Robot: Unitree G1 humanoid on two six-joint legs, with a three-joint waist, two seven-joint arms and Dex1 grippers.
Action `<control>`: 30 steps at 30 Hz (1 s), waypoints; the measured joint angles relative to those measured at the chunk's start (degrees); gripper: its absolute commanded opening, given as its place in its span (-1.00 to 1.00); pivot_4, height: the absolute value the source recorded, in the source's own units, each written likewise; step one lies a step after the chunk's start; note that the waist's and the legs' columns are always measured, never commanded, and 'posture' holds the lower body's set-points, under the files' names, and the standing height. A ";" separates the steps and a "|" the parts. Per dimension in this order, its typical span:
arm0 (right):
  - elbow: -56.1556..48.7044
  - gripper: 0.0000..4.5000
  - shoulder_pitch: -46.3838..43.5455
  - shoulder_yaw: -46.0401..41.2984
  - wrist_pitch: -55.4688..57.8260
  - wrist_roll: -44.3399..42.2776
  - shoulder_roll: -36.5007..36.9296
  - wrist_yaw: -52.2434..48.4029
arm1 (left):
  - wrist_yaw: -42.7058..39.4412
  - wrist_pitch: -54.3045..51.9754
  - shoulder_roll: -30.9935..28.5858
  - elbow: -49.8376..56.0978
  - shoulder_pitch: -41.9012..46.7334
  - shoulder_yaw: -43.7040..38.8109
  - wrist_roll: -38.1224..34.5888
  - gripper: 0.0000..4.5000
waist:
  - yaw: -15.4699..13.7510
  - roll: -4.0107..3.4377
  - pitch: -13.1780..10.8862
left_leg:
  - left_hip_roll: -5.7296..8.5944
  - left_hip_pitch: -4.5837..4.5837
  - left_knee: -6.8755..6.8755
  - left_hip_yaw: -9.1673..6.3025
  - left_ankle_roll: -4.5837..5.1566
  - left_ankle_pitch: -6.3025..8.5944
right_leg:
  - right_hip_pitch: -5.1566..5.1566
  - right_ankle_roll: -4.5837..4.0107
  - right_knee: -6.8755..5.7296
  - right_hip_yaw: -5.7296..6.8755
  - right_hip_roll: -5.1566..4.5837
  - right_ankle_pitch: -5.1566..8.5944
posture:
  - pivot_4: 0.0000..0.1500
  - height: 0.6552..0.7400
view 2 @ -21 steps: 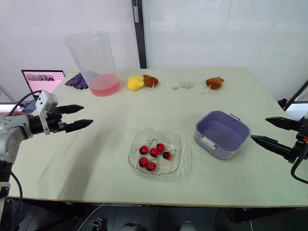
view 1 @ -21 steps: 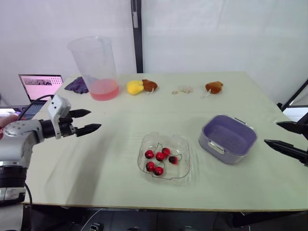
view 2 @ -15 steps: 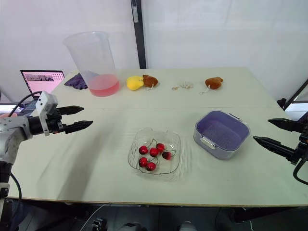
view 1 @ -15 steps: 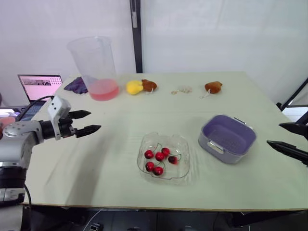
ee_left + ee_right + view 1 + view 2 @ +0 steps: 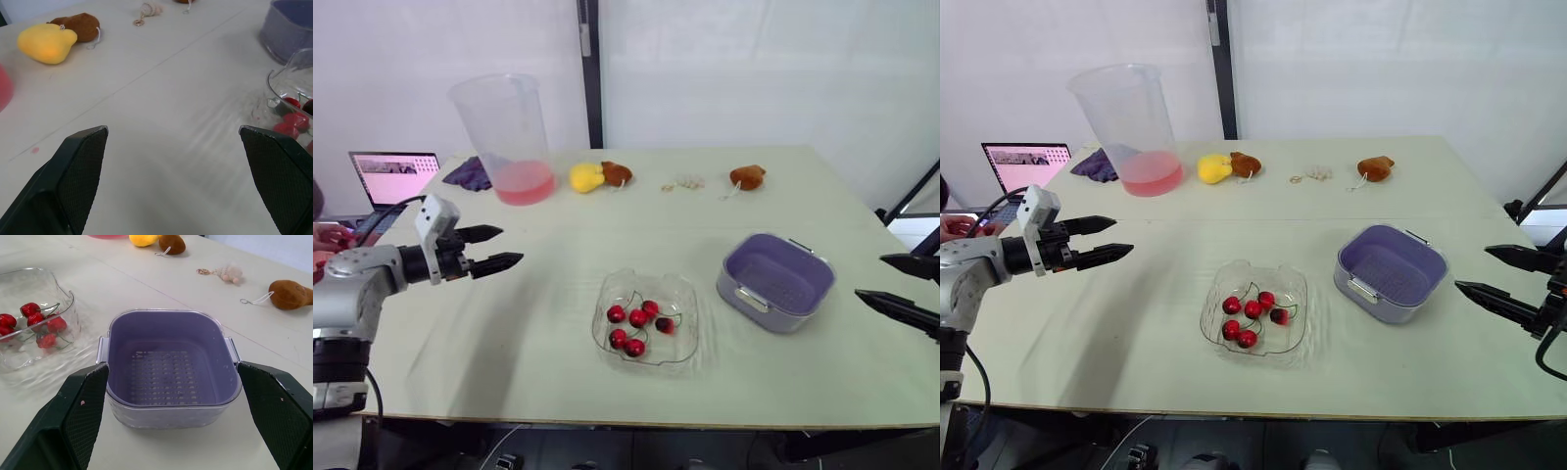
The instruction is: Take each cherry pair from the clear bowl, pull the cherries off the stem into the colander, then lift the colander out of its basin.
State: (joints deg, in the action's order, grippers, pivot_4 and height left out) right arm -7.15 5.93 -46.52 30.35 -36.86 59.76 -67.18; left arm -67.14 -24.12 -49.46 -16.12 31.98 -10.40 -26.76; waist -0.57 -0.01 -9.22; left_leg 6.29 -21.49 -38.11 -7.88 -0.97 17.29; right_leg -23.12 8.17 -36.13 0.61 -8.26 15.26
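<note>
A clear bowl point(image 5: 683, 345) sits at the table's middle front and holds several red cherries point(image 5: 639, 317) joined in pairs by green stems. To its right stands the purple colander point(image 5: 778, 281) inside its basin, with nothing in it. My left gripper point(image 5: 502, 248) hovers open above the table's left side, well to the left of the bowl, pointing towards it. My right gripper point(image 5: 893, 282) is open at the right edge, just right of the colander. The right wrist view looks at the colander point(image 5: 172, 367) and the cherries point(image 5: 38, 322).
A big clear measuring jug point(image 5: 509, 137) with pink liquid stands at the back left beside a purple cloth point(image 5: 470, 174). Yellow point(image 5: 587, 177) and brown plush toys point(image 5: 618, 173), a small trinket point(image 5: 683, 182) and another brown toy point(image 5: 748, 177) line the back. A laptop point(image 5: 393, 178) sits off the left edge.
The left gripper has crept slightly right towards the bowl. The right gripper has hardly moved. A person's hand now shows at the far left edge.
</note>
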 measured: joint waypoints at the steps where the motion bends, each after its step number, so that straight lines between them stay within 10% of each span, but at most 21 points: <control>1: -1.21 0.98 -0.70 0.22 1.03 -0.37 0.07 0.93 | -0.48 -0.03 -0.09 0.49 -0.01 0.02 -0.04 1.00 | 0.07 0.00 0.00 | -0.03 0.00 0.00 0.03 0.00 0.00 | -0.03 0.00 0.00 -0.06 0.04 0.00 | 1.00 1.00; 9: -18.54 0.98 -7.98 8.09 16.84 -11.29 5.31 9.11 | -7.15 -7.01 -2.07 9.79 -3.20 -2.23 -8.17 1.00 | 0.39 -0.02 -0.02 | -0.17 -0.02 0.02 0.07 -0.01 0.01 | -0.11 -0.02 0.01 -0.20 0.17 -0.01 | 1.00 1.00; 17: -29.72 0.98 -36.52 40.18 27.52 -12.49 7.57 17.73 | -8.24 -8.11 -0.83 26.67 -13.26 -0.74 -11.36 1.00 | 0.34 0.08 -0.34 | -0.22 -0.15 0.03 0.15 -0.02 0.01 | -0.29 -0.09 0.04 -0.29 0.18 -0.05 | 1.00 1.00; 22: -25.61 0.98 -60.10 61.95 40.44 -6.54 -3.07 21.38 | -7.11 -8.04 -0.03 28.95 -17.38 -1.16 -11.65 1.00 | 1.17 0.10 -0.36 | -0.27 -0.57 0.03 0.19 -0.09 -0.03 | -0.81 -0.12 -0.05 -0.35 0.27 -0.06 | 1.00 1.00; 30: -16.23 0.98 -65.72 81.75 41.76 6.93 -15.21 25.63 | -4.84 -8.09 0.20 30.96 -18.18 -1.44 -12.60 1.00 | 1.39 0.18 -0.31 | -0.19 -1.05 -0.08 0.19 -0.14 -0.06 | -1.34 -0.16 -0.18 -0.35 0.25 -0.10 | 1.00 1.00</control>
State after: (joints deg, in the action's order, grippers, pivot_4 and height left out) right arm -23.38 -59.79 35.23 72.11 -29.92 44.55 -41.54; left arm -71.98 -32.22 -49.27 14.83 13.80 -11.84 -39.36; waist 0.82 0.17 -9.54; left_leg 6.09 -22.55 -38.20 -7.69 -1.11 17.23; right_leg -24.46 8.01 -36.32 0.26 -8.01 15.16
